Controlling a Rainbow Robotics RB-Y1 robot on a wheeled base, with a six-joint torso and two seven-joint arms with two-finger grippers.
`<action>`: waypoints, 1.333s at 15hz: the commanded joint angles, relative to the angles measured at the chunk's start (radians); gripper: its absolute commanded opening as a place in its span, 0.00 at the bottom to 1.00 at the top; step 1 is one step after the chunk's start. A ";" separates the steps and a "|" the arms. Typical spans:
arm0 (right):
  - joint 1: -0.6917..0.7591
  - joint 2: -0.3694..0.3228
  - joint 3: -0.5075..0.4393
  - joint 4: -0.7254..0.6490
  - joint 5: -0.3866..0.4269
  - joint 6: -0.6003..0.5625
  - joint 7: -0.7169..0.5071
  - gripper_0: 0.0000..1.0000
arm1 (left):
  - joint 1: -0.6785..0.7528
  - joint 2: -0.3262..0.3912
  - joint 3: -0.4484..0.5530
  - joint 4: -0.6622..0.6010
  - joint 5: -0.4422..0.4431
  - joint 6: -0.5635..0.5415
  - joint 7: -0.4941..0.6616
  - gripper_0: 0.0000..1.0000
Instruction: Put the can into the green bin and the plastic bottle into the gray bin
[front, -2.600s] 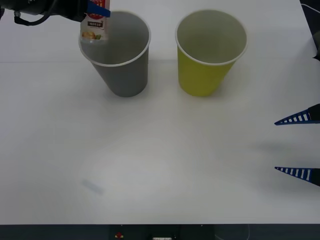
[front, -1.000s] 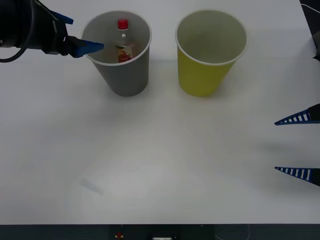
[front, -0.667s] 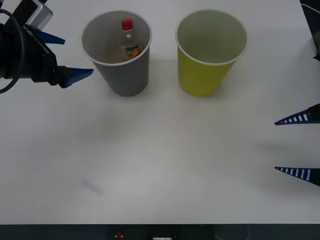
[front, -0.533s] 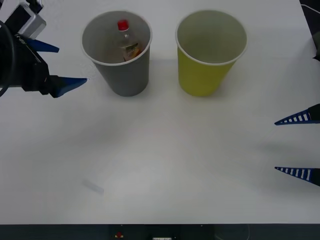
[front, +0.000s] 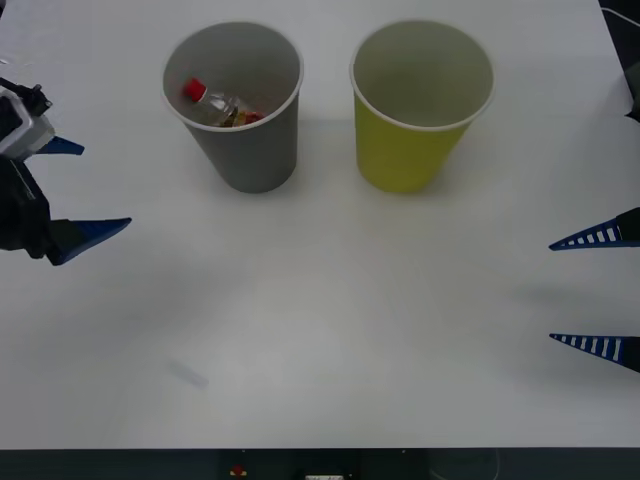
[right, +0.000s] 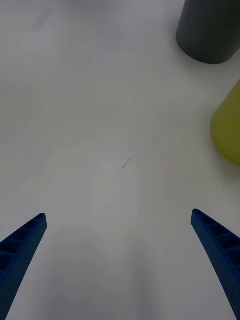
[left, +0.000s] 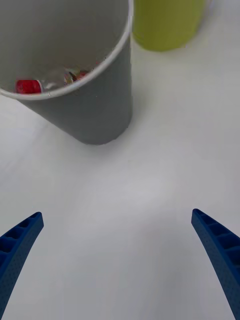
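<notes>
Front view: the plastic bottle (front: 215, 103) now lies tipped on its side inside the gray bin (front: 245, 150), red cap toward the table's left edge, where half a second ago it stood nearly upright in there with the cap up — so it has toppled and settled after its release. The left gripper (front: 68, 188), which was just beside the gray bin's rim a second ago, has drawn back toward the left edge of the table and nearer the front, well apart from the bin; its blue fingers are spread wide with nothing between them. That, in my judgement, closes the bottle half of the task. The other half looks open: the green bin (front: 415, 140) stands beside the gray one along the far edge, and what shows of its inside is bare (its floor is not fully visible from here), and I see no can on the table (front: 330, 310). The right gripper (front: 596, 292) sits at the right edge where it was in every earlier picture, fingers apart and empty — idle. The left wrist view confirms the bottle's red cap and label down inside the gray bin, with the green bin behind it. Counted: two bins, one gray and one green; one plastic bottle; two grippers, both spread and empty; no can to count. Unless the can is already in the green bin, the next move would be to find it.
</notes>
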 joint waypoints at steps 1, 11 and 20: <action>0.000 0.000 0.000 0.000 0.000 0.000 0.000 1.00 | 0.115 0.112 -0.026 -0.012 0.082 0.000 -0.089 1.00; 0.000 0.000 0.000 0.000 0.000 0.000 0.000 1.00 | 0.308 0.388 -0.087 0.000 0.352 0.203 -0.400 1.00; 0.000 0.000 0.000 0.000 0.000 0.000 0.000 1.00 | 0.340 0.503 -0.124 0.136 0.581 0.292 -0.434 1.00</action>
